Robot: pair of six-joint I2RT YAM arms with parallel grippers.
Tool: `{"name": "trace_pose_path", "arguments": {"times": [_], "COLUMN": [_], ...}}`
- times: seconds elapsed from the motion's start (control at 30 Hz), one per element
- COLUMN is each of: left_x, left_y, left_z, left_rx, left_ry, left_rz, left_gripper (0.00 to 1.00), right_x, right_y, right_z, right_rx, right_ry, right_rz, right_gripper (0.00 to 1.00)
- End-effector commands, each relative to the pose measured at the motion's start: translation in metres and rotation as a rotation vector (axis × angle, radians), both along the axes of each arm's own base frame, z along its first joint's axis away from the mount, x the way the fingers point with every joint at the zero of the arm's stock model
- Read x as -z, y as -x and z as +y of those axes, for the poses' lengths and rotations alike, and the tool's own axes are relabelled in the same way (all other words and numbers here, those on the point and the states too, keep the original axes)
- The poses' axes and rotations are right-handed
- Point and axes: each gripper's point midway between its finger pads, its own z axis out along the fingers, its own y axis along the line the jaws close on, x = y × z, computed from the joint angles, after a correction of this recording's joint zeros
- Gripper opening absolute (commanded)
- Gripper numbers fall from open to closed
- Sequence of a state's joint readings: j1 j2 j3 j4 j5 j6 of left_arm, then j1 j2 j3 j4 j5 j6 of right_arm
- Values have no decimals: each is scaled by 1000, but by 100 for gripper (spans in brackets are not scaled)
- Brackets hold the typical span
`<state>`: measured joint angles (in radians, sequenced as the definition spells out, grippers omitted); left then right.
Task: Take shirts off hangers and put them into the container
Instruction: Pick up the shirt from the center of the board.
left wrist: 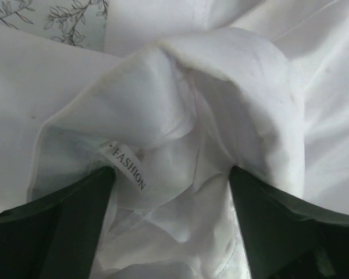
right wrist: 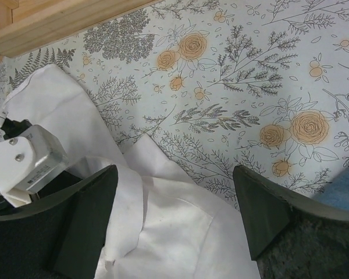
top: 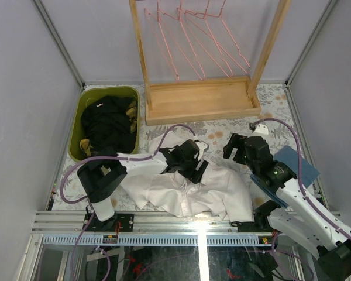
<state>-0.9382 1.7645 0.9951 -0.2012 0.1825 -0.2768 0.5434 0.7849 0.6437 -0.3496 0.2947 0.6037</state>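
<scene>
Left fingers (left wrist: 75,226) and right fingers (right wrist: 267,215) both spread wide, holding nothing.
The left pair straddles the labelled collar of the crumpled white collared shirt (left wrist: 163,87) on the floral-patterned desk (right wrist: 250,87); the right pair hangs over its edge. Black shirts (top: 108,126) lie in the olive-green plastic tub (top: 76,129).

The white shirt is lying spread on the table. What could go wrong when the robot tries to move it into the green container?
1. The left end effector straddles only the bunched collar of the white shirt; a thin fold might slip out on lifting.
2. The container is nearly filled with dark shirts, so the wide-spread shirt could hang over its rim.
</scene>
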Motion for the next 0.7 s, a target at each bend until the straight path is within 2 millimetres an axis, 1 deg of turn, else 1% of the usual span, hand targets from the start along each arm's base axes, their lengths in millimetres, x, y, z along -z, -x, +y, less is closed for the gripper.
{"name": "trace_pose_path", "arguments": {"times": [0.0,0.1,0.17,0.23,0.27,0.33,0.4,0.5,0.53,0.6,0.67], "left_x": [73,76,76,73,70,57,33,-22,-47,-89,-122], "left_y": [18,10,2,-9,-14,-22,-31,-49,-55,-66,-69], "left_z": [53,61,67,74,76,75,70,65,64,68,74], "left_rx": [-110,-164,-202,-255,-278,-309,-339,-401,-426,-473,-498], "left_ry": [-312,-366,-388,-416,-427,-422,-382,-301,-262,-219,-186], "left_rz": [8,-56,-95,-150,-172,-210,-256,-349,-394,-471,-521], "left_gripper": [68,38,22,6,0,0,0,0,0,0,0], "right_x": [-13,-14,-17,-20,-22,-25,-28,-29,-29,-28,-28], "right_y": [-5,-4,-3,-2,-2,-1,-1,0,0,0,0], "right_z": [3,-6,-14,-19,-21,-24,-28,-32,-32,-32,-32], "right_rx": [12,56,90,109,119,134,151,168,170,170,172], "right_ry": [-35,-20,-14,-17,-21,-25,-27,-26,-27,-27,-28], "right_rz": [-37,-48,-67,-88,-99,-117,-133,-143,-143,-142,-141], "right_gripper": [88,88,88,88,88,88,88,88,88,88,88]}}
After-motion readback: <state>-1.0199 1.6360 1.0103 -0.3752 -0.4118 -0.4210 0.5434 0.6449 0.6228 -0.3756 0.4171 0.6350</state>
